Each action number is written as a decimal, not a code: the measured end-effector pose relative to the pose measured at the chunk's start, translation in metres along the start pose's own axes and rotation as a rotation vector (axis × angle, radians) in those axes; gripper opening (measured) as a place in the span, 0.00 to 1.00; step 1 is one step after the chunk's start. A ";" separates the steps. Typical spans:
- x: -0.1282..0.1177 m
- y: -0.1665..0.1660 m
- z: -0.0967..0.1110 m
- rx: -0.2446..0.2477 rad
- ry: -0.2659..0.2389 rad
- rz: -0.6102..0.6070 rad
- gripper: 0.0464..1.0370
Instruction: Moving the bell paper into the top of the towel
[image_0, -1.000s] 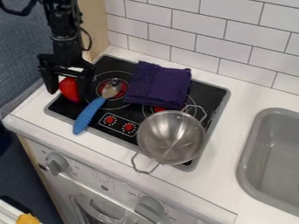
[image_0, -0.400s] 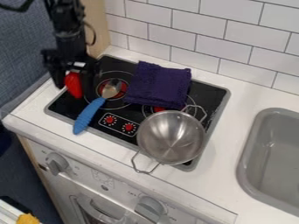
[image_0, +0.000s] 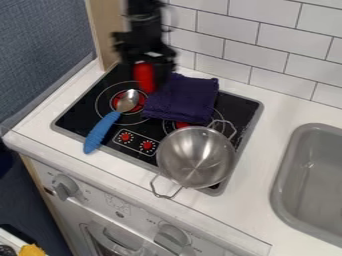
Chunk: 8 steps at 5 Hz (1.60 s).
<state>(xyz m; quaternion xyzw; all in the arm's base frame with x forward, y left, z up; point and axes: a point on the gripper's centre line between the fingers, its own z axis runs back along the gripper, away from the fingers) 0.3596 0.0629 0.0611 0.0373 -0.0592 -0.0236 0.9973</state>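
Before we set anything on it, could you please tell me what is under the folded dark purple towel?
The folded dark purple towel rests on the black stovetop; part of a red burner centre shows at its lower edge. Whatever else it covers cannot be seen.

One red pepper (image_0: 144, 76) is counted | one towel (image_0: 180, 100) is counted | one spoon (image_0: 100, 131) is counted | one pot (image_0: 197, 157) is counted, with two handles (image_0: 160, 195) | one stove top (image_0: 239, 109) is counted, marked with two red dials (image_0: 126, 136) | one sink (image_0: 284, 165) is counted | two grey knobs (image_0: 65, 186) are counted | one yellow item (image_0: 31, 250) is counted
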 end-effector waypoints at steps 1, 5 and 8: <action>0.013 -0.034 -0.015 -0.031 0.018 -0.089 0.73; 0.018 -0.044 -0.015 -0.013 0.022 -0.099 0.97; 0.014 -0.037 0.032 0.016 -0.056 -0.022 0.96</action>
